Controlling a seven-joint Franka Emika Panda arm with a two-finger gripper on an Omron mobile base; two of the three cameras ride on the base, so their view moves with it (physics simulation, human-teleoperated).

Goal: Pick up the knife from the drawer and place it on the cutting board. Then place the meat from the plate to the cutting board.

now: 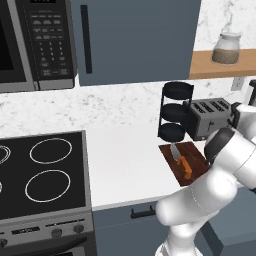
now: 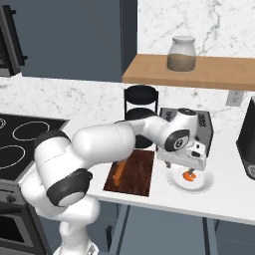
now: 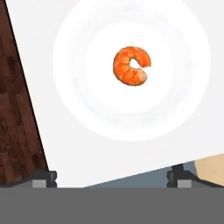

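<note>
So the gripper is hanging over the plate with its jaws spread wide and nothing between them. The meat sits right under and a bit ahead of the tips in the hand view, near the middle of the plate. It's a curled little thing with no real long axis, so I'd guess jaw angle hardly matters: mostly a straight drop with a small nudge forward to centre on it.

Just off to one side of the gripper is the board, its edge close to the plate but not touching as far as I can tell. The knife is already lying on it, blade pointing toward the wall, so that half looks done. Whatever spot the meat goes to should stay clear of the knife.

Farther back, the toaster stands right behind the hand, and the round black rack sits beside it. Both are behind the hand, not between plate and board.
</note>
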